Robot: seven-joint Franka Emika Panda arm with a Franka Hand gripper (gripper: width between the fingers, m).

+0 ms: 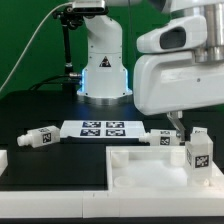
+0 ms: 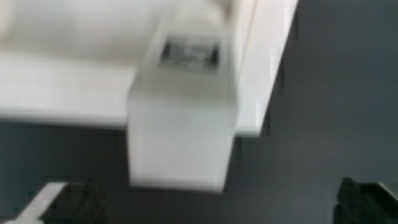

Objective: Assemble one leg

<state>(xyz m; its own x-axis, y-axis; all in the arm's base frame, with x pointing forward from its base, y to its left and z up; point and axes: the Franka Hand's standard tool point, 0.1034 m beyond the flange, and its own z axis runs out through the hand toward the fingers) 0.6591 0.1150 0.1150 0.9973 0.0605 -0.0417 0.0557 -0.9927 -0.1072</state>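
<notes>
White tray [image 1: 130, 168] | one leg [image 1: 198, 152] stands upright at its corner, exterior view's right | hand [image 1: 178, 128] spread wide, gripping nothing

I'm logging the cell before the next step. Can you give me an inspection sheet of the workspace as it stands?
Surface: black table; marker board lies flat mid-table.
Job's things: leg lying at the exterior view's left; second leg lying off the board's right end; third leg upright by the tray.
Clutter: white part, cut off at the exterior view's left edge.
Grippers: gripper low near the second leg, fingers apart, holding nothing; the wrist view is blurred.
Cables: cable arcs up behind the robot base.
Surroundings: green backdrop, camera on a black stand beside the robot base.
</notes>
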